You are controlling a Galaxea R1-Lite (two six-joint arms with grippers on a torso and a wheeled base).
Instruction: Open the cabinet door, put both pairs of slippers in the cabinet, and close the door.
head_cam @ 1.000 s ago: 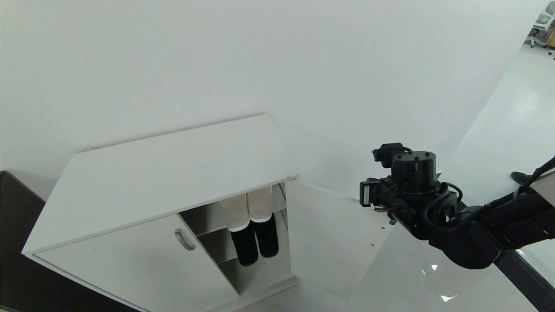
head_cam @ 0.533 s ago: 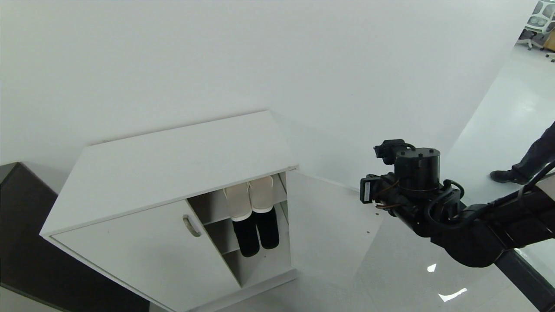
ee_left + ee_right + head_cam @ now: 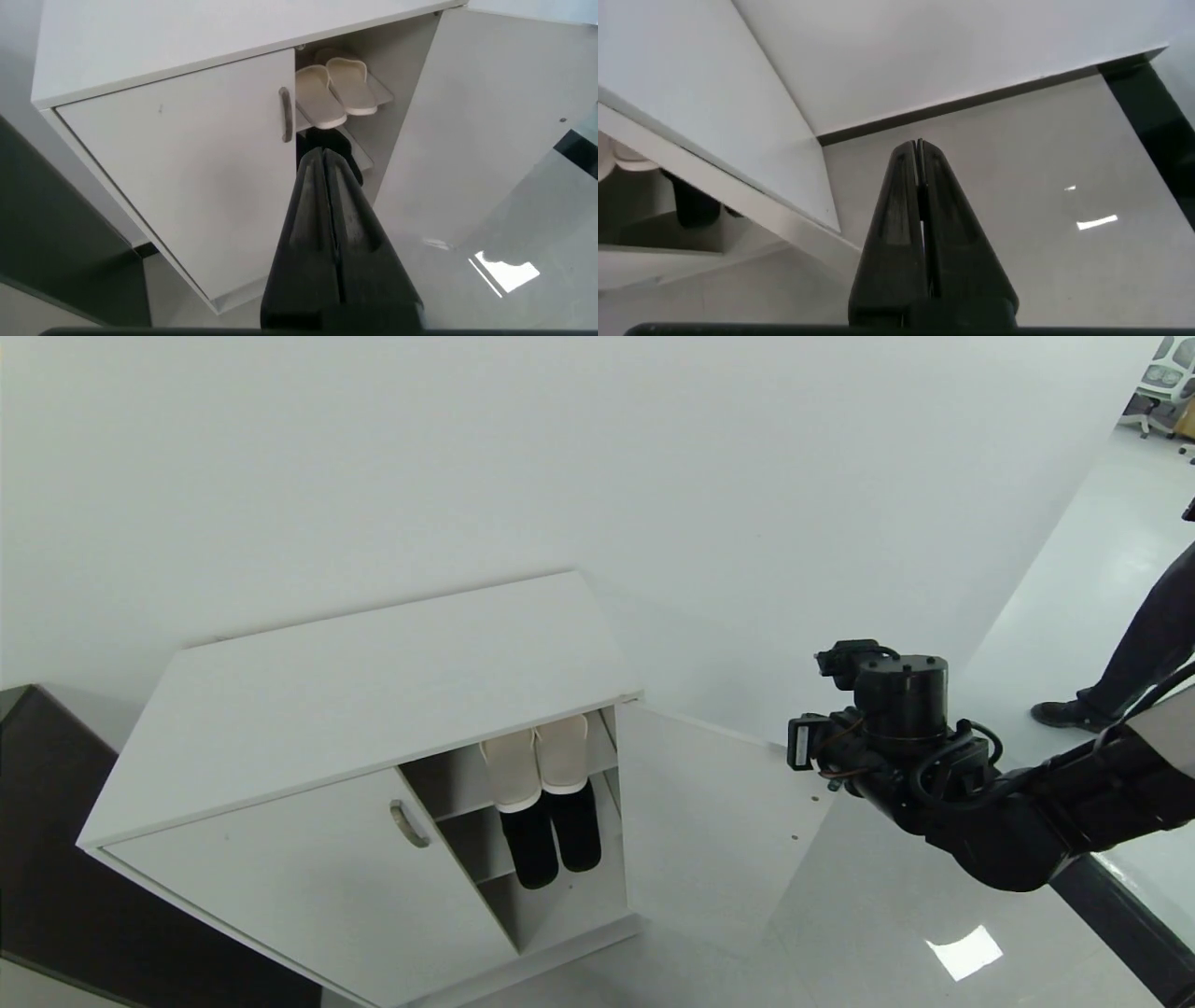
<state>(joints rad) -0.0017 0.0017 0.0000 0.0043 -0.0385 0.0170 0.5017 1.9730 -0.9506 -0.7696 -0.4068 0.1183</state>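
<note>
the left fingers [image 3: 306, 215] are clenched flat together, holding nothing and touching nothing; they point at the white cabinet [image 3: 159, 47] from in front, their tips lined up with the open compartment just beside the shut left door [image 3: 187, 177] and its handle [image 3: 285, 114]; past the tips the black slippers [image 3: 344, 154] sit on the lower shelf, partly hidden by the fingers; the cream slippers [image 3: 338, 86] lie side by side on the shelf above; the right fingers [image 3: 901, 205] are also clenched and empty, hanging over the pale floor [image 3: 1046, 159] near the free edge of the open right door [image 3: 691, 75], apart from it; in the head view the right door [image 3: 709, 821] stands swung wide, and both pairs rest inside, cream slippers [image 3: 534, 763] above black slippers [image 3: 551, 845], toes toward the back.
</note>
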